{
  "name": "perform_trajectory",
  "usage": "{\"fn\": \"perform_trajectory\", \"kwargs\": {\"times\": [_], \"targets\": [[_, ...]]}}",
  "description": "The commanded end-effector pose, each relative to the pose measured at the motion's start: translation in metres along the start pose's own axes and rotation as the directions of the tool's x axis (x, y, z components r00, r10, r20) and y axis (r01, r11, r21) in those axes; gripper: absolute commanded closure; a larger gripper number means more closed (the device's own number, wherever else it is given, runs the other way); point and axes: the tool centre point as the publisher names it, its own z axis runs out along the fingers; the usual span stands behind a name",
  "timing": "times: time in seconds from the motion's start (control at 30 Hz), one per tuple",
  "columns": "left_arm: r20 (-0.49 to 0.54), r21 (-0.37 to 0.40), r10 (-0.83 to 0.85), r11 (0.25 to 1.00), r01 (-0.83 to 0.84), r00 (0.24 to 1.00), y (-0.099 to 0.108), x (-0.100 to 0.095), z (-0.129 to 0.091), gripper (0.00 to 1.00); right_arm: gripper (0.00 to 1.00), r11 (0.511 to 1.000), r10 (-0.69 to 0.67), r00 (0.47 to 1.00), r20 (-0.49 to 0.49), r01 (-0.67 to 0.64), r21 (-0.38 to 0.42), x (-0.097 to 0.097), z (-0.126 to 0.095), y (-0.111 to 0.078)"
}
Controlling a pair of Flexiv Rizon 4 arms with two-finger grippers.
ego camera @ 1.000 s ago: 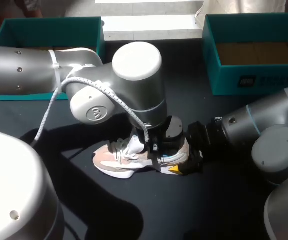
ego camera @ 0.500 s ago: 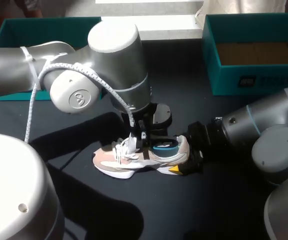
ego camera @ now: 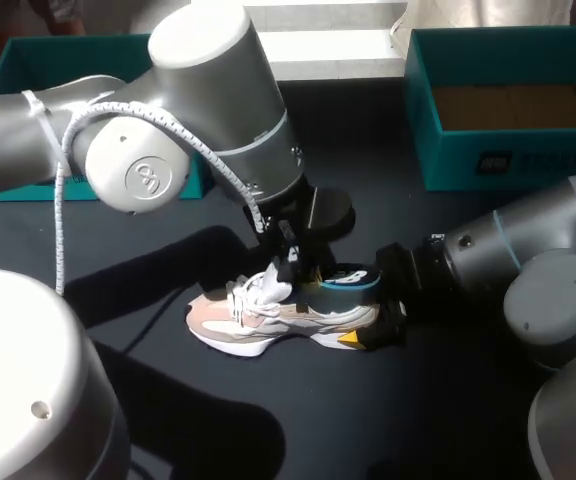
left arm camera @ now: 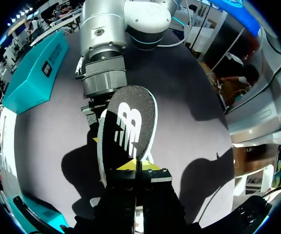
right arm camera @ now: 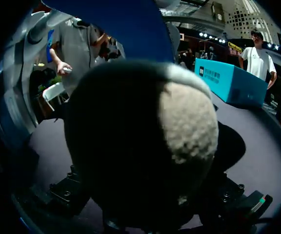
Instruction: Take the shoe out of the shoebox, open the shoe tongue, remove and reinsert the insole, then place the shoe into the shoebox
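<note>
I have the pink, cream and white lace-up trainer (ego camera: 253, 322) lying on its sole on the black bench (ego camera: 418, 400), toe pointing to my left and heel to my right. My left tool (ego camera: 290, 268) hangs just above its laces. In the left wrist view its yellow tips (left arm camera: 136, 165) are pressed together on the near end of the black foam insole with a white logo and blue edge (left arm camera: 128, 122). The insole (ego camera: 348, 279) stands clear above the trainer's heel opening, tilted, and I cannot see whether its far end touches the shoe.

My right tool (ego camera: 370, 324) sits right at the trainer's heel, low on the bench. From the right wrist camera the dark heel with its pale fuzzy patch (right arm camera: 140, 141) blocks nearly everything ahead, so I cannot tell whether that tool is clamped on the shoe or standing apart.

My big grey left arm (ego camera: 208, 130) leans in over the trainer from behind and to the left, its white braided cable (ego camera: 63, 215) looping down beside it. It hides part of a teal cardboard box (ego camera: 88, 48) well behind the shoe on the left. A second teal cardboard shoebox with a brown floor (ego camera: 508, 150) stands well behind the shoe on the right, open side up.
</note>
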Motion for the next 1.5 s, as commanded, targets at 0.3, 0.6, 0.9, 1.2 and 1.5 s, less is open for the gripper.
{"fn": "perform_trajectory", "kwargs": {"times": [0.3,0.6,0.9,1.2,1.5], "targets": [[0.035,0.014,0.067,0.998,-0.068,0.997,-0.053,-0.002,0.015,1.00,1.00,1.000,0.001,1.000,0.000,-0.001,0.006,0.001,0.002,-0.003],[0.223,0.001,0.094,0.995,-0.097,0.970,-0.043,0.014,0.002,0.02,1.00,1.000,0.001,1.000,0.000,-0.001,0.006,0.001,0.002,-0.003],[0.382,0.023,0.000,1.000,-0.009,0.924,-0.027,0.009,0.001,0.06,1.00,1.000,0.001,1.000,0.000,-0.001,0.006,0.001,0.002,-0.003],[0.431,0.075,-0.075,0.996,0.047,0.899,-0.023,-0.012,0.009,0.35,1.00,1.000,0.001,1.000,0.000,-0.001,0.006,0.001,0.002,-0.003],[0.472,0.155,-0.138,0.985,0.072,0.871,-0.025,-0.012,0.021,0.51,1.00,1.000,0.001,1.000,0.000,-0.001,0.006,0.001,0.002,-0.003]]}}
